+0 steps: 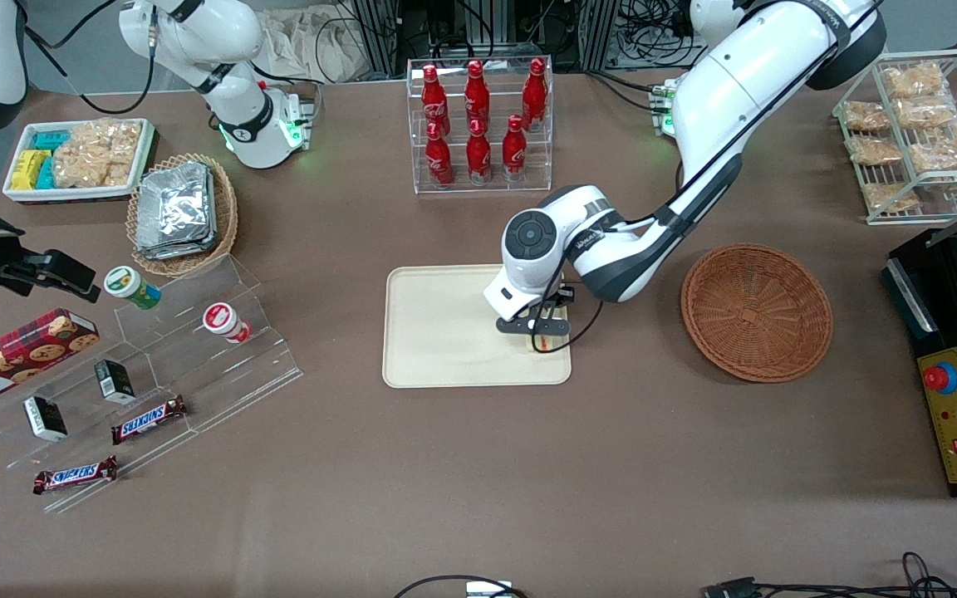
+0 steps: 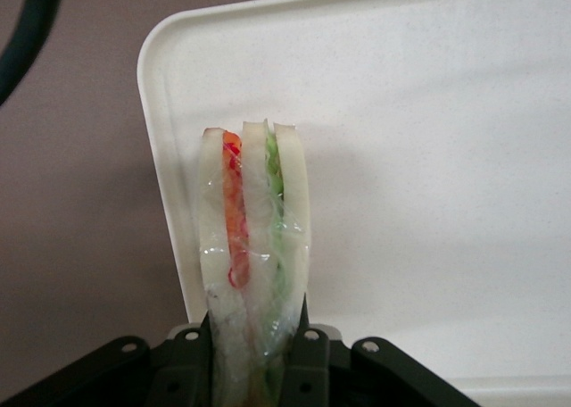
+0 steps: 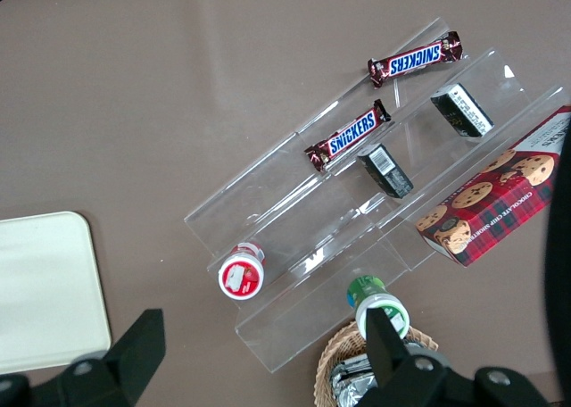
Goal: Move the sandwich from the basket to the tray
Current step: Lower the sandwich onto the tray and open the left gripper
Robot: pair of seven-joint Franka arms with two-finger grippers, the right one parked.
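The left arm's gripper (image 1: 547, 332) hangs low over the cream tray (image 1: 437, 332), at the corner nearest the front camera on the working arm's end; its fingers (image 2: 308, 358) are clamped on the sandwich (image 2: 254, 246), which stands on edge between them with its clear wrap crinkled around white bread, a red-orange layer and a green one; in the wrist view the wedge projects out over the tray's flat surface close to the rounded corner of the rim (image 2: 156, 59), though whether it touches the tray or is held just above it cannot be told; in the front view only a sliver of the sandwich (image 1: 547, 342) shows under the wrist; the reddish-brown wicker basket (image 1: 757, 311) sits on the table well apart from the tray, toward the working arm's end, with nothing in it; farther from the front camera than the tray stands a clear rack of red bottles (image 1: 478, 116); toward the parked arm's end lie a tan wicker basket with foil packets (image 1: 182, 214) and a stepped clear display (image 1: 196, 357) carrying two Snickers bars (image 1: 149, 419), small dark boxes and two round cups.
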